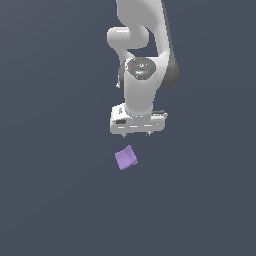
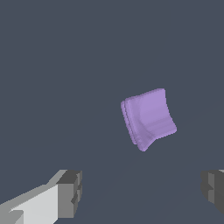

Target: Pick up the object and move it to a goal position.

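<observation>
The object [image 1: 126,158] is a small light-purple chunky block lying on the dark grey floor, just below the white arm's hand in the exterior view. In the wrist view the object [image 2: 148,118] shows its curved, notched face, apart from both fingers. My gripper [image 1: 136,134] hangs above and slightly behind the block, not touching it. In the wrist view the gripper [image 2: 142,192] is open wide and empty, with one fingertip [image 2: 70,192] and the other fingertip [image 2: 214,190] far apart at the picture's edge.
The white Panda arm [image 1: 142,55] rises from the hand toward the top of the exterior view. The dark grey floor [image 1: 50,175] spreads all around. No goal marker shows.
</observation>
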